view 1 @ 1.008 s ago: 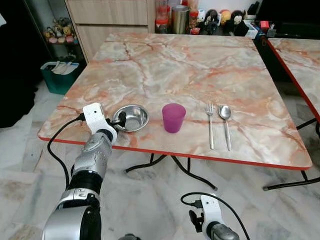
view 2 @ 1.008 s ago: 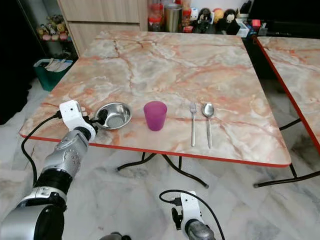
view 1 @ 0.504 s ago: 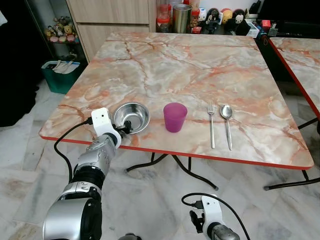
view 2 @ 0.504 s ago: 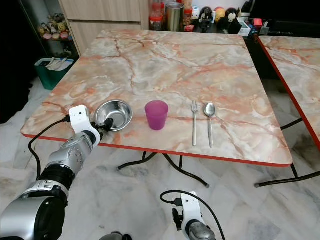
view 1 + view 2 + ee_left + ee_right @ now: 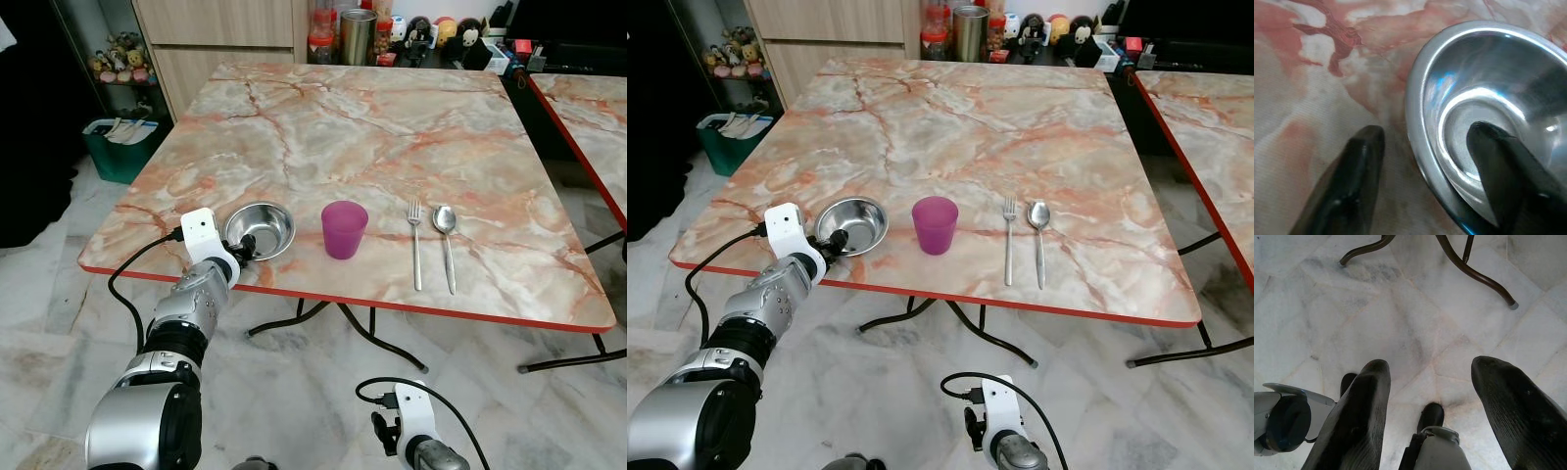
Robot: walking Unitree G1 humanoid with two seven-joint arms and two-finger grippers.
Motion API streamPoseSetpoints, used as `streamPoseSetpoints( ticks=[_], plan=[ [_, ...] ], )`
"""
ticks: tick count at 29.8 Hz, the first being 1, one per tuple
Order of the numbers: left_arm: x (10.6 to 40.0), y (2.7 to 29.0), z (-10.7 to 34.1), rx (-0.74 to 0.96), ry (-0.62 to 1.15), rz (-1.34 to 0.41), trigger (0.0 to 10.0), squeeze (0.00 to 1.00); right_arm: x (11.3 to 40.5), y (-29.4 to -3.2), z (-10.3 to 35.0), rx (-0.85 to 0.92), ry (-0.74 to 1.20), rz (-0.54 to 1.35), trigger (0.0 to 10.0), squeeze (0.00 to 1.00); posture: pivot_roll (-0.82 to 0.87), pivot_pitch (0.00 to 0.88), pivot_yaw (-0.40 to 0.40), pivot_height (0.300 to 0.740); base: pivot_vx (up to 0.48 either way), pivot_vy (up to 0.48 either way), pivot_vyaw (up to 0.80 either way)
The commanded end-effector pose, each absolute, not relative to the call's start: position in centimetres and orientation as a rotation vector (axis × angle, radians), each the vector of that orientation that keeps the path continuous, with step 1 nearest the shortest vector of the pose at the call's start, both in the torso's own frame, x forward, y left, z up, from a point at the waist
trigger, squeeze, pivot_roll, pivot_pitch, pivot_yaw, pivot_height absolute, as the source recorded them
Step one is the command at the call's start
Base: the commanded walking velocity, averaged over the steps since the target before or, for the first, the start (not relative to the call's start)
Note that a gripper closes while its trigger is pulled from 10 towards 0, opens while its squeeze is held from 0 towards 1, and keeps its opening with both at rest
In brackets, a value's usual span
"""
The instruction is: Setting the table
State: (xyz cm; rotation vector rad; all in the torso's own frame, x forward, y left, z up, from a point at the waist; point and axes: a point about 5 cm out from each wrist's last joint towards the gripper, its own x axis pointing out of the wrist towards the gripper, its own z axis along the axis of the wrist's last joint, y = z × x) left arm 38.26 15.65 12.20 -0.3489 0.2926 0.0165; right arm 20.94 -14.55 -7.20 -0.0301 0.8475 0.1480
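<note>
You see a table [image 5: 372,108] of cream-and-salmon veined marble pattern with a red edge. The bowl [image 5: 261,228], fork [image 5: 413,245] and spoon [image 5: 445,240] are silver. The cup [image 5: 344,230] is translucent purple. The floor [image 5: 1415,328] is grey-white marble.

1 bowl [image 5: 259,229], 1 cup [image 5: 344,230], 1 fork [image 5: 413,243], 1 spoon [image 5: 445,241].

The head views are bright and sharp, with even daylight and soft shadows. The steel bowl [image 5: 1484,122] shows strong glare and blue reflections just beside the left gripper [image 5: 1430,181], whose near fingers [image 5: 1352,191] are blurred. The far left corner is dark.
</note>
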Motion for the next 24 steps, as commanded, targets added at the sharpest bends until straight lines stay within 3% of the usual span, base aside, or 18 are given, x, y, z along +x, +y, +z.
streamPoseSetpoints(
  ticks=[1,24],
  plan=[
    [38.4,15.7,12.3,-0.356,0.295,0.016,0.0,0.00,21.0,-14.6,-7.2,-0.022,0.848,0.136,10.0,0.00,0.12,0.078,0.023,0.715,0.000,0.000,0.00],
    [37.5,17.5,11.3,-0.381,0.297,0.082,0.0,0.00,21.3,-14.6,-7.0,-0.026,0.843,0.144,10.0,0.00,0.12,0.056,0.010,0.715,0.000,0.000,0.00]
  ],
)
